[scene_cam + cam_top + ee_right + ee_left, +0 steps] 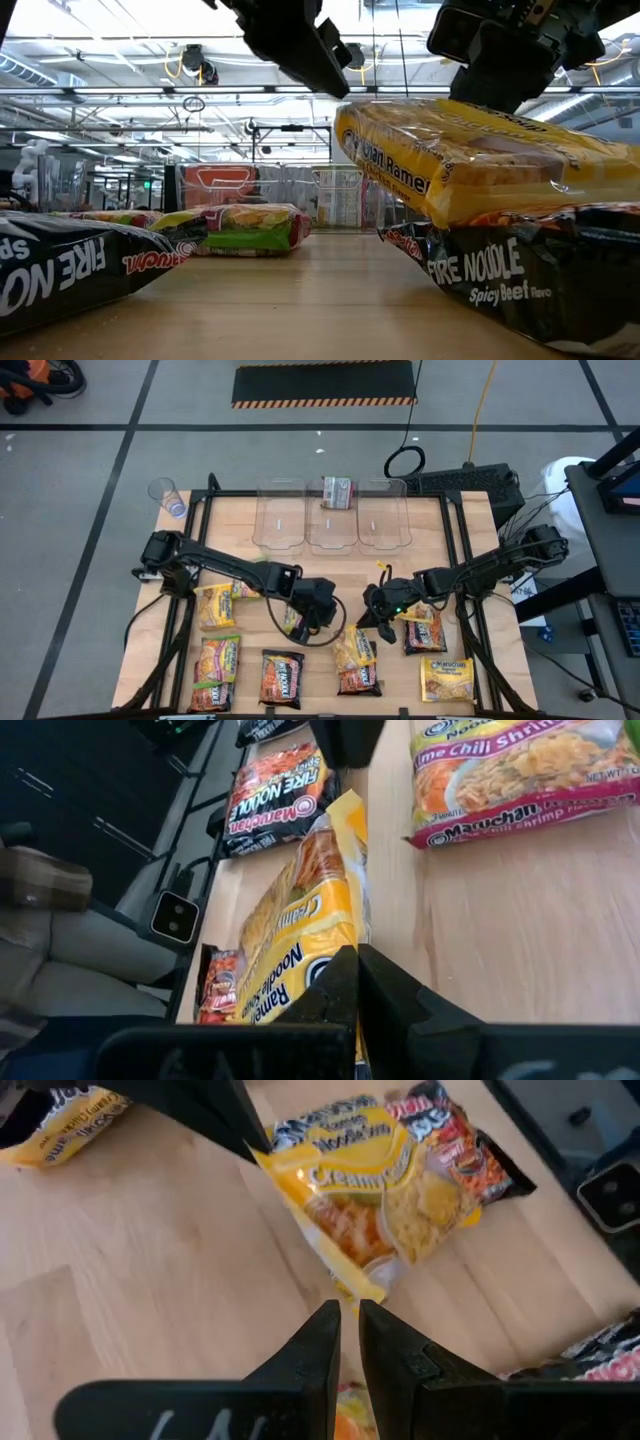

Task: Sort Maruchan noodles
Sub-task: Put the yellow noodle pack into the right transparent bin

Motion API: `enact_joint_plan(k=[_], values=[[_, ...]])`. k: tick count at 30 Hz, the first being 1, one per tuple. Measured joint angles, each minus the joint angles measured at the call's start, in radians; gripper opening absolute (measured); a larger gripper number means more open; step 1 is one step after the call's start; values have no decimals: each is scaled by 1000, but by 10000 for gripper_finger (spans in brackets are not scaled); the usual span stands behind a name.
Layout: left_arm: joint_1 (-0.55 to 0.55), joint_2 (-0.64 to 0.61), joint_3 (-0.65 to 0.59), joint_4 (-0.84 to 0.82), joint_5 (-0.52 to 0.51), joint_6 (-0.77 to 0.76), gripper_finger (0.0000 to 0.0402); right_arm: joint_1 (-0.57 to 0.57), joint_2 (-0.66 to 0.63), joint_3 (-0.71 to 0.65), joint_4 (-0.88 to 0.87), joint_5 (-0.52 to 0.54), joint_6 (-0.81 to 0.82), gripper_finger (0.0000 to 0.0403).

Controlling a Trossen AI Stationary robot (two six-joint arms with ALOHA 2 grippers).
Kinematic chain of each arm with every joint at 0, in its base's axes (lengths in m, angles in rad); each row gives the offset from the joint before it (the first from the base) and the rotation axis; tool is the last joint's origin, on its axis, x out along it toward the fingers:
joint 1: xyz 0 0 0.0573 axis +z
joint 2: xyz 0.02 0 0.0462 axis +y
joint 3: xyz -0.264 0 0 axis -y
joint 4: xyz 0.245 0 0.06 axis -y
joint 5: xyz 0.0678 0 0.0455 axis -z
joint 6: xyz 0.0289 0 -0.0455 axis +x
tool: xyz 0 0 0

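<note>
Hovering low over the middle of the table (pixel 470 690), the left pincer (pixel 326 625) (pixel 348 1315) was seen with its 2 fingers drawn near each other, only a slim gap left between them; whether anything was pinched there could not be told (a scrap of yellow-orange wrapper showed just under the tips). Facing it, close by, the right pincer (pixel 368 622) (pixel 357 955) was held with its fingers pressed together. Just ahead of both pincers, and partly beneath the right one, a yellow noodle packet (pixel 352 648) (pixel 480 160) (pixel 380 1200) (pixel 300 920) was held at a tilt above a dark Fire Noodle packet (pixel 358 680) (pixel 520 280) (pixel 460 1140). The right pincer had hold of the yellow packet. Farther ahead of the right pincer, a green-edged packet (pixel 218 660) (pixel 520 780) and a second dark packet (pixel 282 678) (pixel 275 805) were laid flat. Well behind both pincers, at the table's far edge, 3 clear bins (pixel 280 525) were lined up, and 1 packet (pixel 337 492) was seen in the middle bin.
</note>
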Motion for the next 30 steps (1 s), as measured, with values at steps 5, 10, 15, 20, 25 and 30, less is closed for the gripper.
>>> enact_joint_plan(k=[5, 10, 15, 20, 25, 30], values=[[-8, 9, -1, 5, 36, 37, 47, 0, 0, 0, 3, -1, -5, 0], [-6, 22, -2, 4, 42, 72, 47, 0, 0, 0, 1, -1, -8, 0], [-7, 37, -1, 0, 45, 95, 47, 0, 0, 0, 1, -1, -8, 0], [-9, 57, -1, -7, 46, 115, 47, 0, 0, 0, 2, -2, -11, 0], [-10, 64, -1, 4, 58, 114, 47, 0, 0, 0, 2, -2, -11, 0], [-10, 63, -1, 7, 60, 115, 47, 0, 0, 0, 2, -2, -11, 0]])
